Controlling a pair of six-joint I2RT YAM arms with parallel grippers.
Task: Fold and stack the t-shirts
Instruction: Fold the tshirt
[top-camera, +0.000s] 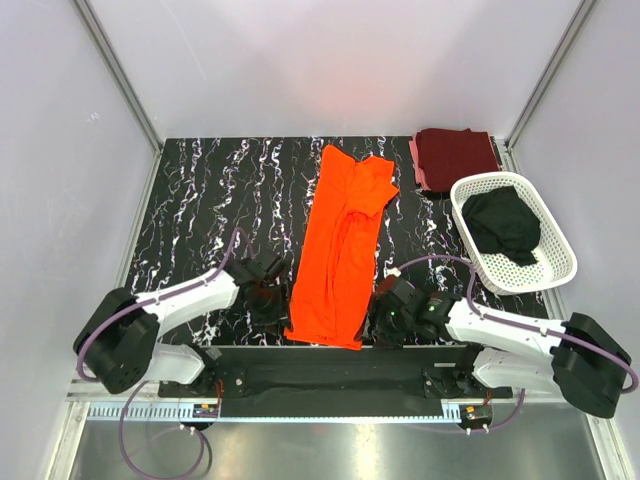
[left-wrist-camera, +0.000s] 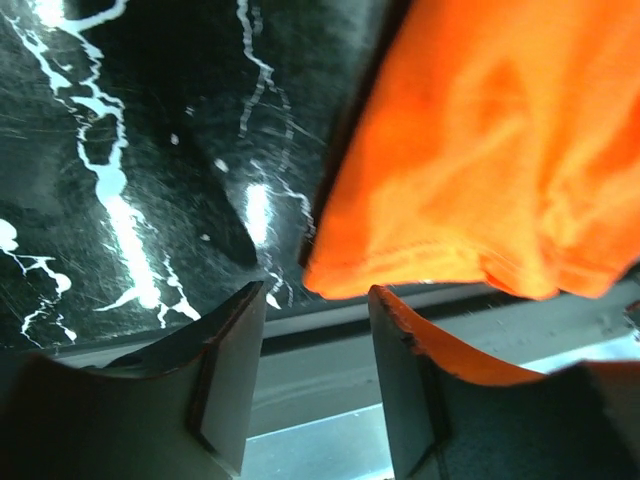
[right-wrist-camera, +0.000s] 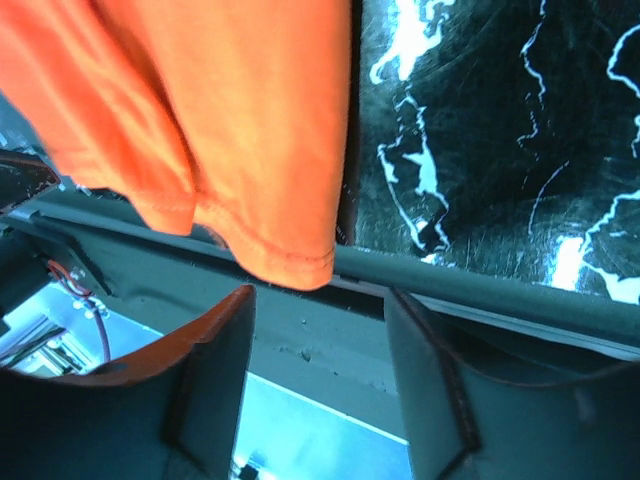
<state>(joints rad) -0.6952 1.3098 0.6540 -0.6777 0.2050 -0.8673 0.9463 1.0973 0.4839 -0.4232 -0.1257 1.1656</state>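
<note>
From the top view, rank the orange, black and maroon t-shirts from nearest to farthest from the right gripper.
1. Orange t-shirt: immediately left of the right gripper, its near hem beside it.
2. Black t-shirt: in the white basket, on the right side.
3. Maroon t-shirt: folded at the far right corner.

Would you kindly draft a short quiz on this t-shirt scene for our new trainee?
1. True or false: the black cloth t-shirt lies inside the white perforated plastic basket.
2. The bright orange cloth t-shirt lies: A) in the basket B) spread along the middle of the black marbled table C) lifted in the air
3. Fill in: the jaws of the left gripper and right gripper stand ____ at that shirt's near hem.
Key: 1 true; 2 B; 3 open.
</note>
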